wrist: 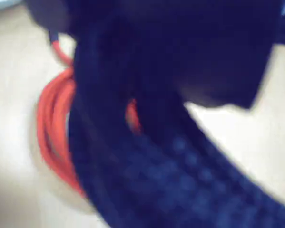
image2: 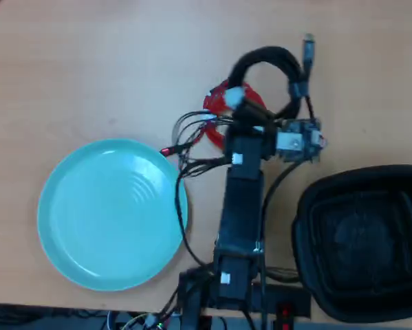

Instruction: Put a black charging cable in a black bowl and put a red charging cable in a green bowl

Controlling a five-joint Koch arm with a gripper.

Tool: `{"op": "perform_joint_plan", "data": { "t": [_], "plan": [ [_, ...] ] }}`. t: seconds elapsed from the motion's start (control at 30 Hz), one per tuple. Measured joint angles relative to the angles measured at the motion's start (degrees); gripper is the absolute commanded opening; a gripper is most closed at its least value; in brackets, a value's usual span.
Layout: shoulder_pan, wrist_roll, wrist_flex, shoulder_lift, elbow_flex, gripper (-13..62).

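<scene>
The red charging cable [image2: 214,104] lies coiled on the wooden table, above the green bowl [image2: 102,227] and to its right. My gripper [image2: 236,106] is right over the coil and hides its middle. In the wrist view the red loop [wrist: 54,128] shows at the left behind blurred dark shapes. The black bowl [image2: 309,206] sits at the lower right. Its inside is dark, and my gripper holds the black charging cable.
The thick black braided charging cable arches from the gripper and ends in a plug [image2: 307,48]. Thin wires [image2: 192,148] hang left of the arm, near the green bowl's rim. The arm base [image2: 226,282] stands between the two bowls.
</scene>
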Motion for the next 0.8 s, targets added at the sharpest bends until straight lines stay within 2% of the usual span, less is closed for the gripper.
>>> {"op": "perform_joint_plan", "data": {
  "t": [0.17,0.6,0.8],
  "plan": [
    [7.03,-0.35,0.00,0.18,-0.09,-6.3],
    [23.03,-13.45,0.00,4.92,-0.09,-6.3],
    [32.26,-15.21,0.00,5.27,-0.09,-6.3]
  ]
}}
